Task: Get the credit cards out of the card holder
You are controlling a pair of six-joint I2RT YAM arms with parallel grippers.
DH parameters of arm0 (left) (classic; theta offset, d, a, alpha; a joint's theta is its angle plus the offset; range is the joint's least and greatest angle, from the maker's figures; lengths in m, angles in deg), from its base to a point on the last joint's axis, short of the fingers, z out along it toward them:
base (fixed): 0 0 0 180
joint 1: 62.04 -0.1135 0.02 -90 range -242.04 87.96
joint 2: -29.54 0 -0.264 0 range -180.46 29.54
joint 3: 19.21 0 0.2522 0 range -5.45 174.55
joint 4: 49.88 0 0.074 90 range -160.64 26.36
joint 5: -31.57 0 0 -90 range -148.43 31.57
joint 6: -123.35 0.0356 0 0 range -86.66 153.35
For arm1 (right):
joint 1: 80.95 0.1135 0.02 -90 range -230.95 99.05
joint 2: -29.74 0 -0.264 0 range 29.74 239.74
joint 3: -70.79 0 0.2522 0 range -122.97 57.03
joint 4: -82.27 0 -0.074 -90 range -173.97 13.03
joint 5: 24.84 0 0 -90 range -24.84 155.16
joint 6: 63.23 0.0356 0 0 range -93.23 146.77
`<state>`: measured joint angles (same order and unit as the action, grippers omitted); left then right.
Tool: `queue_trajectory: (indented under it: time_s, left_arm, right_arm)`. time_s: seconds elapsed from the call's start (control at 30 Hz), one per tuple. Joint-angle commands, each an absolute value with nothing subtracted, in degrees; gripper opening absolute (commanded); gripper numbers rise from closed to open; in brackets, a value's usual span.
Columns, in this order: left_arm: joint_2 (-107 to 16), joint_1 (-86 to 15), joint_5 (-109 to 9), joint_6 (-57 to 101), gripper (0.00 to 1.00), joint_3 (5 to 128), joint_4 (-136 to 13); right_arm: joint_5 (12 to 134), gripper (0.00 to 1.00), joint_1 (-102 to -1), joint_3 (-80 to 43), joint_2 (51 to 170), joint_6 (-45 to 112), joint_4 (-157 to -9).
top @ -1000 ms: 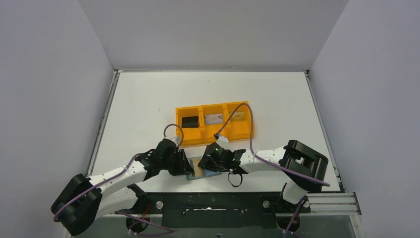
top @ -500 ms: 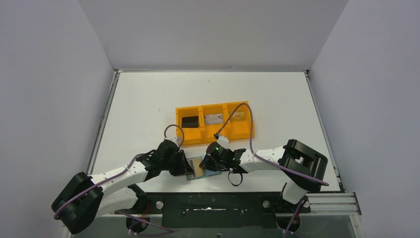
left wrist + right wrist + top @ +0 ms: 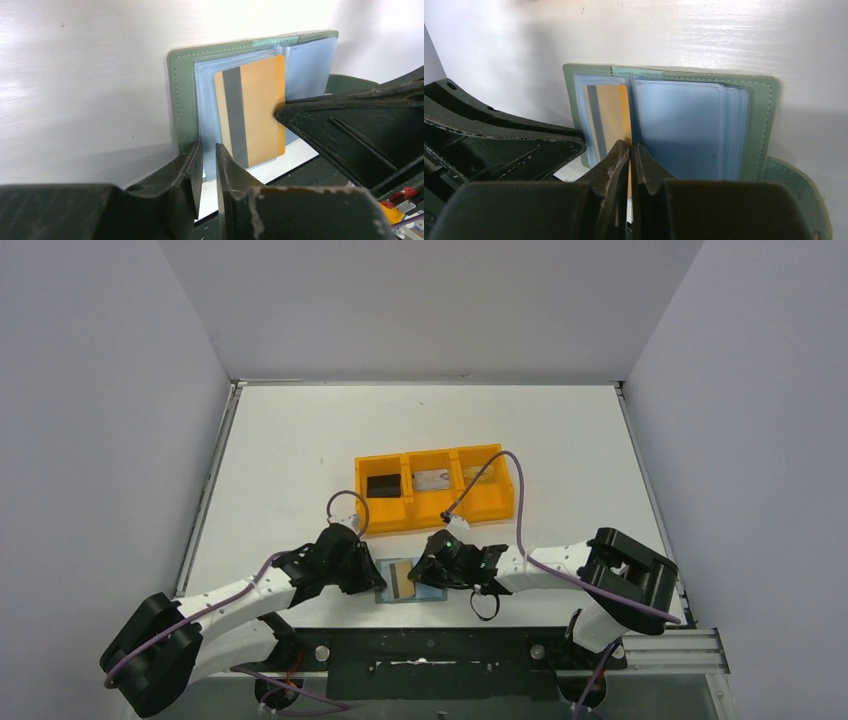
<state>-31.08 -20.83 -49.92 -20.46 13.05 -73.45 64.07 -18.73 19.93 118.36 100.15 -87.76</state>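
On table [image 3: 300,440], nearside of orange tray [image 3: 435,516]: card holder [image 3: 181,100] spread open between both grippers; left gripper [image 3: 209,150] clamped on its left edge, right gripper [image 3: 630,147] pinched shut on tan-brown card [image 3: 260,100] by the spine.

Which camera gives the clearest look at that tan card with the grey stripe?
Left wrist: the tan card shows nearly whole, its stripe plain. The right wrist view shows only a foreshortened strip of it; the top view, just a small patch.

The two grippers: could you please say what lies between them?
The open card holder, tan card showing, between left gripper and right gripper; top view.
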Motion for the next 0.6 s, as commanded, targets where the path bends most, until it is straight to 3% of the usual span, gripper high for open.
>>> queue_trajectory:
  time_s: [0.0, 0.3, 0.43, 0.57]
  left_arm:
    - [-29.86, -20.81, -52.67, -20.02, 0.16, 13.09, -75.13]
    - [-29.76, -20.82, -53.22, -19.35, 0.17, 15.02, -75.88]
    - [-29.03, -20.82, -54.44, -19.06, 0.29, 17.07, -77.31]
    - [-26.99, -20.82, -54.96, -19.08, 0.35, 19.18, -77.51]
  right_arm:
    - [61.23, 0.0, -19.31, 21.38, 116.14, 100.85, -86.11]
    - [58.06, 0.0, -19.3, 20.39, 116.56, 102.13, -80.5]
    - [58.08, 0.0, -19.07, 20.71, 117.81, 103.24, -82.14]
    - [56.87, 0.0, -18.56, 18.87, 120.18, 104.35, -78.52]
